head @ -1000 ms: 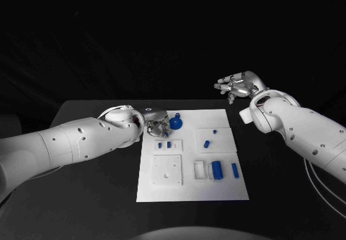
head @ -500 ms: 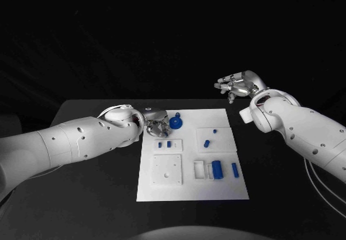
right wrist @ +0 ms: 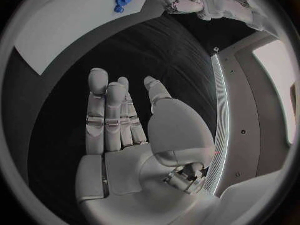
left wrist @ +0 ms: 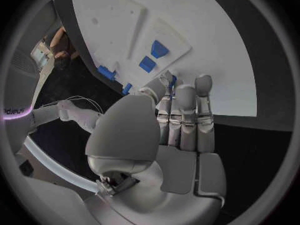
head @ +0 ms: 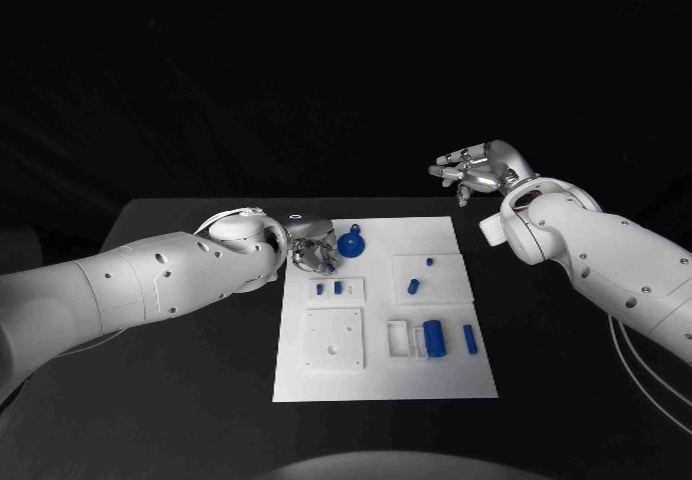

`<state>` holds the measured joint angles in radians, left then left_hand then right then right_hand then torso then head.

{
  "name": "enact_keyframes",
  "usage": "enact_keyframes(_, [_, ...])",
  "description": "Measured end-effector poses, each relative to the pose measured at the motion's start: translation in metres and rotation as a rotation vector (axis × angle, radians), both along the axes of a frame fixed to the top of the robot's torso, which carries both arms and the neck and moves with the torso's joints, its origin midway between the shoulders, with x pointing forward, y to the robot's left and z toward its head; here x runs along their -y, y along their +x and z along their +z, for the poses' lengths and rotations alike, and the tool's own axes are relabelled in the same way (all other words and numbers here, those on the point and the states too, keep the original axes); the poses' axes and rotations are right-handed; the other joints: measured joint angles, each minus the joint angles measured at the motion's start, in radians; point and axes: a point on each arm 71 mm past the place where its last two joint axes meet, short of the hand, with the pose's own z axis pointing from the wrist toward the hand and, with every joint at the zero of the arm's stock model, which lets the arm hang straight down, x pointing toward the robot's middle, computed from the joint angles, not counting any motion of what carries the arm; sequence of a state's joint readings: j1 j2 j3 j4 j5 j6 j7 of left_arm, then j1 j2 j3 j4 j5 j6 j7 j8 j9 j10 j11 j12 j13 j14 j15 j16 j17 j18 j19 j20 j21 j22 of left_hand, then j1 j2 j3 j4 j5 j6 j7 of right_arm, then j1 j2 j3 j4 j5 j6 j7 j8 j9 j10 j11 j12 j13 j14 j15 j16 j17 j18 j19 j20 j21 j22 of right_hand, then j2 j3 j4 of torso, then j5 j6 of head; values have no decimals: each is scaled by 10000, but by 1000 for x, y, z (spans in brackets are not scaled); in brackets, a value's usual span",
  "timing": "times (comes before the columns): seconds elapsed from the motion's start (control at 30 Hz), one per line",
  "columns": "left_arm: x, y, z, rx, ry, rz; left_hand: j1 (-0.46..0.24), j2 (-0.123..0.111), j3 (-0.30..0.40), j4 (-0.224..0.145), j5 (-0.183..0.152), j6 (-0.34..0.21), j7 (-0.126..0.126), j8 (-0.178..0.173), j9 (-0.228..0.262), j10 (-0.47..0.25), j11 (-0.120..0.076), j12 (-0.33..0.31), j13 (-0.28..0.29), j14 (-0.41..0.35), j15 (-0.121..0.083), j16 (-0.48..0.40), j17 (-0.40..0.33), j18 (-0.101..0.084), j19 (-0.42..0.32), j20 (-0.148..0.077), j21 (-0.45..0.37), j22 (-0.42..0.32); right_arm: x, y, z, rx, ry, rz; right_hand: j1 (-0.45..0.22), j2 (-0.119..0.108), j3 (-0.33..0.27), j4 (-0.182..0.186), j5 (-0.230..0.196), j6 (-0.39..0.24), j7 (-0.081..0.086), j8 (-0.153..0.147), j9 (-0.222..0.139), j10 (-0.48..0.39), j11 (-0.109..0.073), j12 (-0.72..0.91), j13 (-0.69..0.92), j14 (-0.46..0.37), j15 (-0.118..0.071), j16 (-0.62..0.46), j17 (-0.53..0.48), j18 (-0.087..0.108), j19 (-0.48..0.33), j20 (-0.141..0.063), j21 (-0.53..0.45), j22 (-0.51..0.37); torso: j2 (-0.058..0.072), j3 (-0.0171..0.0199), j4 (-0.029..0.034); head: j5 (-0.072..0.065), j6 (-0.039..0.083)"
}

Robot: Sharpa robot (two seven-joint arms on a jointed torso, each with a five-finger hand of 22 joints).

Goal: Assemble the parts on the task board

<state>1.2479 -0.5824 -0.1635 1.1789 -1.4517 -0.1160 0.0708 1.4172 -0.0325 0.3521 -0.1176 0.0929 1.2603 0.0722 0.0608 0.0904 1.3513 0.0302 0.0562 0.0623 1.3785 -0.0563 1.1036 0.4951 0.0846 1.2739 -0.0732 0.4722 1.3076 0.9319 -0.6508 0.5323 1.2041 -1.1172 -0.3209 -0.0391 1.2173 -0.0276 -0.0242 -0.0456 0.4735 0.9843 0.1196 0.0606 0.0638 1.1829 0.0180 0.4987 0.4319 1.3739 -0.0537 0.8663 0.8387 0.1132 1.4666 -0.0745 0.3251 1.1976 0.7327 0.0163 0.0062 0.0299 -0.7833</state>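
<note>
Almost nothing has moved since the earlier frames: the left hand (head: pixel 312 250) has crept only slightly beside the round blue part (head: pixel 352 246), and the right hand (head: pixel 479 171) hangs where it did.

The round blue part lies flat on the far left corner of the task board (head: pixel 433 380), with a small tab pointing away from the robot. The task board is a white plate with its long axis running away from the robot, in the middle of the black desk (head: pixel 173 400). Nearer on the board, two small blue parts (head: pixel 329 289) sit side by side in a raised white block. A short blue part (head: pixel 413 287) lies tilted on the right-hand block, with a tiny one (head: pixel 428 264) beyond it. A thick blue cylinder (head: pixel 434 338) and a thin blue bar (head: pixel 470 339) lie with their long axes pointing away from the robot.

The left hand's fingers (left wrist: pixel 185 105) are held straight and close together, their tips pinching a small blue part short of the round part. The right hand is raised beyond the board's far right corner, its fingers (right wrist: pixel 105 110) apart and holding nothing.
</note>
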Motion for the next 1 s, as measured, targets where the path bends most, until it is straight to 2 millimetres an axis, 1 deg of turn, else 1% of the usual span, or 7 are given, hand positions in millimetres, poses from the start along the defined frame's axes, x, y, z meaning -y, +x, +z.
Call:
enact_keyframes(0.2, [2,1,-2,-44,18,4,-32,31,-13,-13,-8,-8,-4,-29,-46,19,-19,-23,-14,-12,12,0,-1,-23,0,0,0,-1,1,0,0,4,-12,-6,0,0,0,0,0,0,0,0,0,0,0,0,0,0,0,0,0,1,0,0,0,0,4,0,-11,-16,-25])
enact_keyframes(0.43, [3,2,-3,-33,21,17,-42,40,11,12,-10,20,26,11,-37,19,-20,-23,-12,-13,14,0,-1,84,1,2,0,-1,1,0,0,2,-10,-3,0,0,0,0,0,0,0,0,0,0,0,0,0,0,0,0,0,0,0,0,0,0,2,2,1,-38,-32])
enact_keyframes(1.0, [4,3,-4,-88,61,34,-68,8,36,-4,-52,1,38,7,-19,45,-51,-4,-31,-13,16,0,-2,67,-21,-20,0,-2,1,0,0,1,-13,5,0,0,0,0,0,1,-1,0,0,0,0,0,0,0,0,0,0,0,0,0,0,0,-11,2,8,-30,-35])
